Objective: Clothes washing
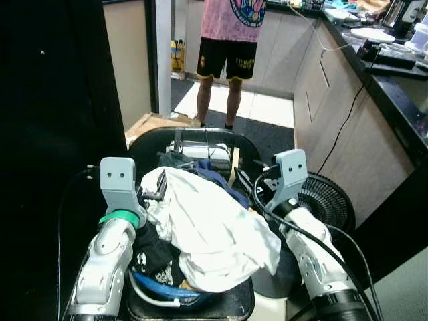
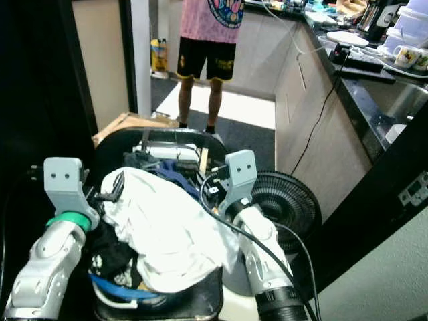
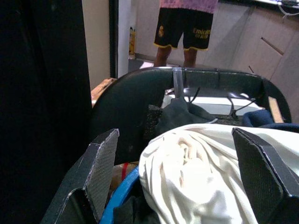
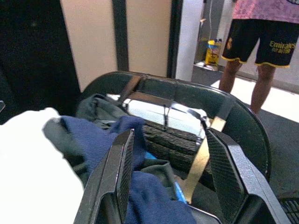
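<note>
Person (image 1: 229,40): stands beyond the basket, in the likely path; a bump is risked if the load is carried forward.
Basket (image 1: 200,137): dark, heaped above its rim with laundry, sitting between both arms.
White garment (image 1: 210,227): draped atop the heap, overhanging the basket's near edge; a slide off is likely if the basket is tilted.
Left end effector (image 3: 180,179): fingers wide apart astride the garment, nothing gripped.
Right end effector (image 4: 175,175): fingers spread over blue cloth (image 4: 140,186), nothing gripped.

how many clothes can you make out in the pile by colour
white: 1, the big white garment on top
dark blue: 1, the blue garment behind it
black: 1, the black printed piece under the white one
dark grey-green: 1, the dark garment at the back
total: 4 that can be told apart; more may be hidden underneath
</note>
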`<state>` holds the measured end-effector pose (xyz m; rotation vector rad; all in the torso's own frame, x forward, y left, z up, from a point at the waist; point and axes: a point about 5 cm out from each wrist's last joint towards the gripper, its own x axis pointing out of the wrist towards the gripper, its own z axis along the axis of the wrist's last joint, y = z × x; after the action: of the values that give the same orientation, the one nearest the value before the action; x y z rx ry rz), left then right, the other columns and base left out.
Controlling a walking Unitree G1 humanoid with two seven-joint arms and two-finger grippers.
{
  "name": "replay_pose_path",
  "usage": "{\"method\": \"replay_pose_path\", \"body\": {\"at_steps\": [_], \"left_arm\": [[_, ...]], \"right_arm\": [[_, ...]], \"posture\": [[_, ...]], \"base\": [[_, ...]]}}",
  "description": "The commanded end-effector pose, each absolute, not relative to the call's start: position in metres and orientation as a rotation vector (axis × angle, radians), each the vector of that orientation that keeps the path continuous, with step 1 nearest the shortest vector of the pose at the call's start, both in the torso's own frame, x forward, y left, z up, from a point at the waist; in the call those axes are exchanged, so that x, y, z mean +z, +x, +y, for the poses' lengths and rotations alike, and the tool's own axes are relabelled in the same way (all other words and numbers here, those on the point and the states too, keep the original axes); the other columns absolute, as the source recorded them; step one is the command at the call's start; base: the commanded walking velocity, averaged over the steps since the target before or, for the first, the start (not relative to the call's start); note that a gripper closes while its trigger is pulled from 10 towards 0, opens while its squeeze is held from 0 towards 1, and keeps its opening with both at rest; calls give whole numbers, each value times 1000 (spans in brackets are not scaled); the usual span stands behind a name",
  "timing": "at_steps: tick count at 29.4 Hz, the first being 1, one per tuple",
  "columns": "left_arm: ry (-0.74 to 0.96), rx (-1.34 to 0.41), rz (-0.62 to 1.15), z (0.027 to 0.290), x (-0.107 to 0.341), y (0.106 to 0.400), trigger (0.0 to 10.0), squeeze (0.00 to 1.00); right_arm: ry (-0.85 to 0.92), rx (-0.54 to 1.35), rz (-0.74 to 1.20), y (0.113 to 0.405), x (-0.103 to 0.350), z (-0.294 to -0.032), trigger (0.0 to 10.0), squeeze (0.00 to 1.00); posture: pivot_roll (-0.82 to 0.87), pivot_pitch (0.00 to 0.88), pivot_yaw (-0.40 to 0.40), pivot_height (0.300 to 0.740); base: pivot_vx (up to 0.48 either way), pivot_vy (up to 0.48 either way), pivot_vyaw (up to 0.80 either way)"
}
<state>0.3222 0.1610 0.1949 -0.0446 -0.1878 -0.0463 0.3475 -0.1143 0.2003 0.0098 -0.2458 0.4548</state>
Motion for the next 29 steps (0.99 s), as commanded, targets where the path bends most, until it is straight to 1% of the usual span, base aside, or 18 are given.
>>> {"method": "replay_pose_path", "body": {"at_steps": [1, 3, 6, 7, 8, 10, 11, 14, 15, 17, 18, 19, 21, 22, 25, 26, 29], "left_arm": [[-15, -84, -182, 156, 193, 322, 10000, 0], [-15, -84, -182, 156, 193, 322, 10000, 0], [31, -95, -170, 157, 192, 325, 10000, 0], [31, -95, -170, 157, 192, 325, 10000, 0], [34, -103, -168, 157, 192, 325, 10000, 0], [34, -103, -168, 157, 192, 325, 10000, 0], [43, -126, -157, 156, 190, 325, 10000, 0], [52, -142, -153, 155, 189, 324, 10000, 0], [56, -160, -144, 153, 188, 323, 10000, 0], [56, -160, -144, 153, 188, 323, 10000, 0], [57, -173, -141, 152, 187, 322, 10000, 0], [57, -173, -141, 152, 187, 322, 10000, 0], [56, -204, -130, 149, 184, 320, 10000, 0], [55, -214, -126, 149, 184, 320, 10000, 0], [56, -224, -124, 148, 183, 319, 10000, 0], [52, -228, -122, 147, 183, 319, 10000, 0], [49, -231, -121, 147, 183, 319, 10000, 0]], "right_arm": [[31, 492, -231, 347, 198, -113, 10000, 0], [31, 492, -231, 347, 198, -113, 10000, 0], [70, 652, -225, 340, 199, -97, 10000, 0], [70, 652, -225, 340, 199, -97, 10000, 0], [81, 735, -228, 334, 200, -91, 10000, 961], [81, 735, -228, 334, 200, -91, 10000, 961], [83, 823, -216, 324, 196, -83, 10000, 1000], [76, 819, -198, 323, 191, -82, 10000, 1000], [60, 773, -163, 325, 184, -85, 10000, 1000], [60, 773, -163, 325, 184, -85, 10000, 1000], [48, 722, -127, 328, 176, -90, 10000, 1000], [48, 722, -127, 328, 176, -90, 10000, 1000], [66, 597, -62, 333, 163, -105, 10000, 1000], [74, 567, -47, 335, 160, -110, 10000, 1000], [101, 546, -27, 335, 158, -115, 10000, 1000], [128, 529, -18, 336, 158, -120, 10000, 0], [146, 517, -12, 337, 158, -123, 10000, 0]], "posture": [[8, 53, -34, 740], [8, 53, -34, 740], [6, 53, -32, 740], [6, 53, -32, 740], [4, 54, -33, 740], [4, 54, -33, 740], [4, 56, -34, 740], [4, 56, -34, 740], [6, 58, -36, 740], [6, 58, -36, 740], [6, 58, -36, 740], [6, 58, -36, 740], [3, 61, -34, 740], [3, 61, -34, 740], [2, 62, -31, 740], [-1, 61, -29, 740], [-1, 61, -29, 740]], "base": [[0, 0, 0], [0, 0, 0], [0, 0, 0], [0, 0, 0], [0, 0, 0], [0, 0, 0], [0, 0, 0], [0, 0, 0], [0, 0, 0], [0, 0, 0], [0, 0, 0], [0, 0, 0], [0, 0, 0], [0, 0, 0], [0, 0, 0], [0, 0, 0], [0, 0, 0]]}}
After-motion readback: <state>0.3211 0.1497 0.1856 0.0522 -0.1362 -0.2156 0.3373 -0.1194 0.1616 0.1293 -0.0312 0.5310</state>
